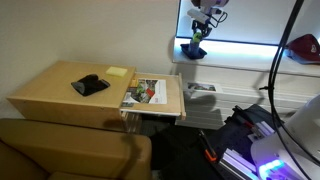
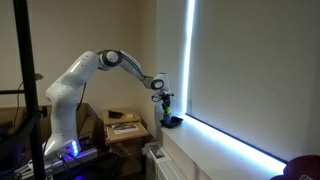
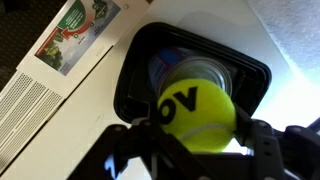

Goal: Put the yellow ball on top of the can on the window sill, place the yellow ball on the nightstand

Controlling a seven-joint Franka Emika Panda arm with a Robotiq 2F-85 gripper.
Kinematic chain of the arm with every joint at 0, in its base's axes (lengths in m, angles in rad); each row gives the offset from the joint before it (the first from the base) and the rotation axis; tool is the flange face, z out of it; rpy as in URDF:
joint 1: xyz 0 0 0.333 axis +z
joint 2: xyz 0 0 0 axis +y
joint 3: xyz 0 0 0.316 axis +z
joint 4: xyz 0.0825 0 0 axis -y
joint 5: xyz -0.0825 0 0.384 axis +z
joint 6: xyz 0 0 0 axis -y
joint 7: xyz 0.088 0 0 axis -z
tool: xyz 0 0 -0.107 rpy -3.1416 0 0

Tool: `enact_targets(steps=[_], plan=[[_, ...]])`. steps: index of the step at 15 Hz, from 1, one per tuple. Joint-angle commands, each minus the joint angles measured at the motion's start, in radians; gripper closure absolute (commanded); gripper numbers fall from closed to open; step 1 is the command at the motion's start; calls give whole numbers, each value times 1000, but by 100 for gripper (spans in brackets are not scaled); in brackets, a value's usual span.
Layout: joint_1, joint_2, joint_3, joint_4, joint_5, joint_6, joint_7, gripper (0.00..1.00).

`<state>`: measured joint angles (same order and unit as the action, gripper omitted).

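Wrist view: gripper fingers part-closed on yellow ball, one each side, just over can in black tray; contact unclear. Ball likely light, fuzzy, springy, rolls; grip across middle.
In an exterior view: can on window sill, just right of middle; nightstand near left.
In an exterior view: gripper low over sill.

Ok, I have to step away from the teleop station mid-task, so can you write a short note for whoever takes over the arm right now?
Gripper: shut on the yellow ball.
Ball: held directly over the can, which stands in a black tray on the window sill. Whether it already touches the can's top cannot be told.
Done: ball is at the can.
Left: set it on the can and release, then take it to the nightstand and place it there.
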<state>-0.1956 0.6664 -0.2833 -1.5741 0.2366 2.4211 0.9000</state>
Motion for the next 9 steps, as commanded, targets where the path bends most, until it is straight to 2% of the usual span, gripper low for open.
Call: enact_targets(steps=[1, 8, 9], plan=[[-17, 0, 32, 0, 13, 22, -16, 57], [-12, 13, 22, 7, 0, 17, 3, 57], [-10, 14, 17, 7, -3, 15, 12, 8]])
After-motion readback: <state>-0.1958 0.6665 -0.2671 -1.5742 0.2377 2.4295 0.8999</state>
